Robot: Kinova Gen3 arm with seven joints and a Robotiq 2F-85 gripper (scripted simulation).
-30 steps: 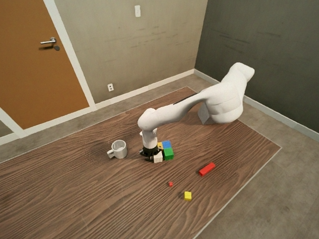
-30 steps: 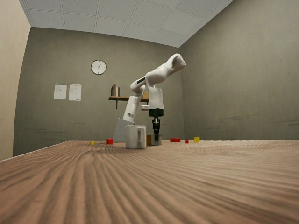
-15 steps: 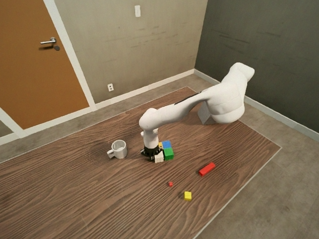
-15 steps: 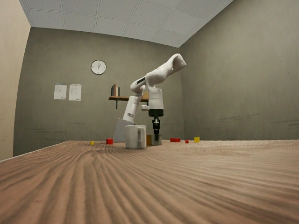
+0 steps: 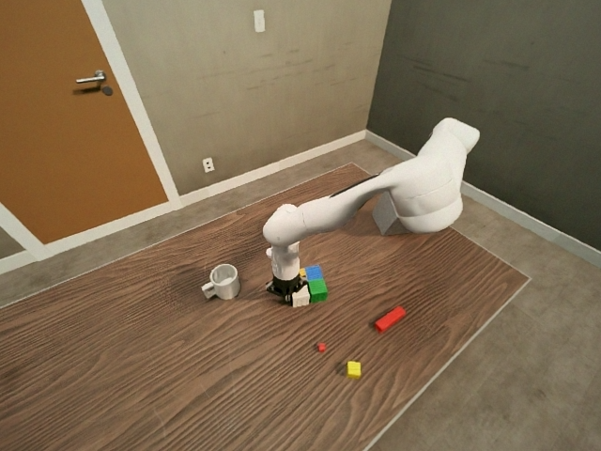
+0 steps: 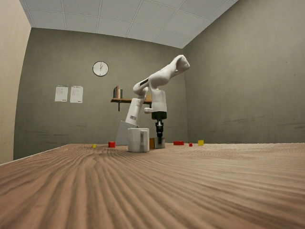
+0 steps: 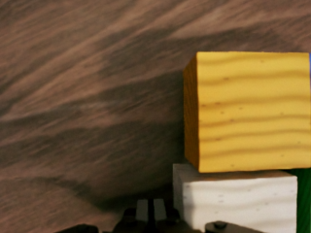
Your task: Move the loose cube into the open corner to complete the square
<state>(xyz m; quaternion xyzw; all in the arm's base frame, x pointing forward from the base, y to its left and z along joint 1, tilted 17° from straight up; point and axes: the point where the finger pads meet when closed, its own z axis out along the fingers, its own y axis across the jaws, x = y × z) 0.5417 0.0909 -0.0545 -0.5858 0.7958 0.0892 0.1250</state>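
Observation:
The white loose cube (image 5: 300, 297) (image 7: 235, 201) (image 6: 161, 145) sits in the corner of the group, beside the yellow cube (image 7: 248, 112) (image 5: 302, 272) (image 6: 151, 143), with a narrow gap still left to the green cube (image 5: 318, 289) (image 7: 304, 199). In the wrist view its left face stands a little further left than the yellow cube's. The blue cube (image 5: 314, 272) is at the back of the group. My gripper (image 5: 287, 295) (image 6: 159, 140) (image 7: 151, 216) is shut and empty. It points down at the table, right beside the white cube's left face.
A white mug (image 5: 224, 281) (image 6: 137, 139) stands left of the gripper. A red bar (image 5: 390, 318) (image 6: 178, 142), a tiny red cube (image 5: 321, 346) and a small yellow cube (image 5: 353, 369) (image 6: 200, 142) lie to the right. The arm's base (image 5: 388, 215) is behind.

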